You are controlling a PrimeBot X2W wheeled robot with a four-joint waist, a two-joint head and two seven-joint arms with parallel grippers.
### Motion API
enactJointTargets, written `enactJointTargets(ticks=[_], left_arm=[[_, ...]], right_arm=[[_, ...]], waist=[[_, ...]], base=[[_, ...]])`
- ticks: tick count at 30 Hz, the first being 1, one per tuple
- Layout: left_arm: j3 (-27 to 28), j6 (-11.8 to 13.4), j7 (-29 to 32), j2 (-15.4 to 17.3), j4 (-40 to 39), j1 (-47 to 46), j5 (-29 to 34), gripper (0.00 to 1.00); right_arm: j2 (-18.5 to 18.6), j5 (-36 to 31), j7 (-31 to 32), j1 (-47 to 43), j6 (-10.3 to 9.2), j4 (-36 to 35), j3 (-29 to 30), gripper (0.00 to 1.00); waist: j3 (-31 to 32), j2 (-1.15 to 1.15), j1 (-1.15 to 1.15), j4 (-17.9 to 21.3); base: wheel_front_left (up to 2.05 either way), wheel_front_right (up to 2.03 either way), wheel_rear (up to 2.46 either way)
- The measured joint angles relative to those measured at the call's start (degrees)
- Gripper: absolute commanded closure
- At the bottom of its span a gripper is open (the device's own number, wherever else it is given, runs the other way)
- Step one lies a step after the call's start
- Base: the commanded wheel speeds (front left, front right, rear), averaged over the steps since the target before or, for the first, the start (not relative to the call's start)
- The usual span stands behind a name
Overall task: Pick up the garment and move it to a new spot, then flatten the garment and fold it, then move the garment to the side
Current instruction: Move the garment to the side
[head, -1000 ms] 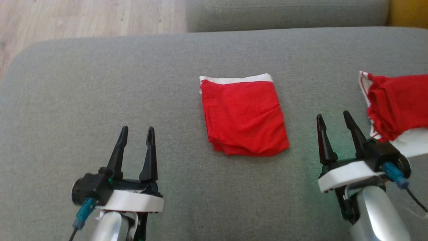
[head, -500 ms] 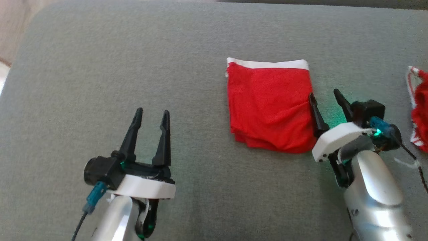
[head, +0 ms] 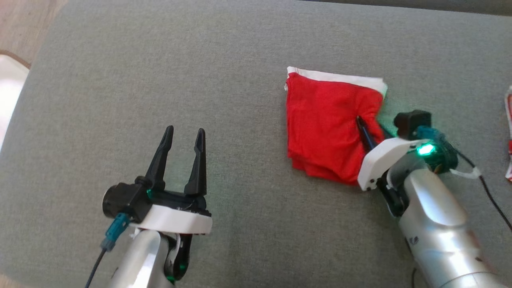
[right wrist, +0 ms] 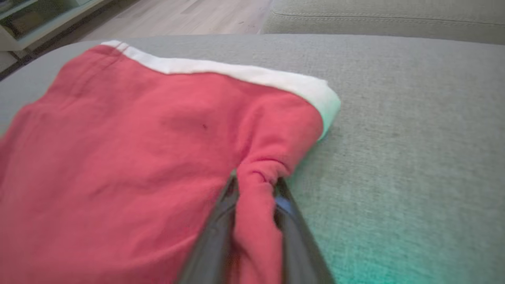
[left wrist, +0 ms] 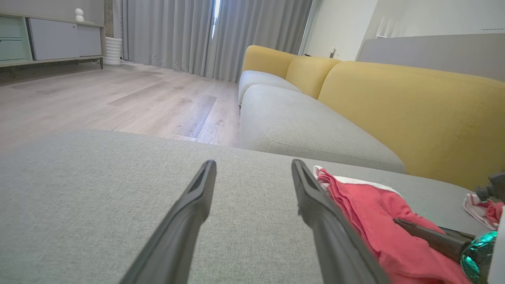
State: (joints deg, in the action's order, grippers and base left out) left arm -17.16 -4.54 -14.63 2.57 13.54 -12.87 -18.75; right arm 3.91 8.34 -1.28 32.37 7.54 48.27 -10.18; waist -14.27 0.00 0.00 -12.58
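Surface: grey woven-fabric sofa cushion, broad and flat, with rounded corners.
Lying right of its middle: folded red cloth garment with a white band along the far edge, stacked in layers; it lies flat except at its right edge, which is bunched into a raised ridge.
Lying at its far right edge: crumpled red-and-white cloth, well apart from the folded red cloth garment.
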Motion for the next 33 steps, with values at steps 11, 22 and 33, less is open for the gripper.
enactJointTargets(ticks=[11, 22, 33], left_arm=[[0.52, 0.00, 0.00, 0.00, -0.02, 0.35, 0.68, 0.00], [1.14, 0.04, 0.00, 0.00, -0.52, 1.45, 1.16, 0.00], [1.58, 0.00, 0.00, 0.01, -0.54, 1.47, 1.15, 0.00]], right_arm=[[-0.18, -8.50, -6.11, -0.02, 0.00, 0.68, -2.37, 1.00], [15.47, -3.85, -0.46, 0.02, 0.00, -10.62, -13.73, 1.00], [40.52, 11.94, 9.76, -0.27, 0.00, -24.38, -21.78, 1.00]], waist=[[2.63, 0.00, 0.00, 4.60], [5.21, 0.00, -0.01, 11.45], [4.14, 0.00, 0.00, 12.62]], base=[[0.00, 0.00, 0.00], [0.00, 0.00, 0.00], [0.00, 0.00, 0.00]])
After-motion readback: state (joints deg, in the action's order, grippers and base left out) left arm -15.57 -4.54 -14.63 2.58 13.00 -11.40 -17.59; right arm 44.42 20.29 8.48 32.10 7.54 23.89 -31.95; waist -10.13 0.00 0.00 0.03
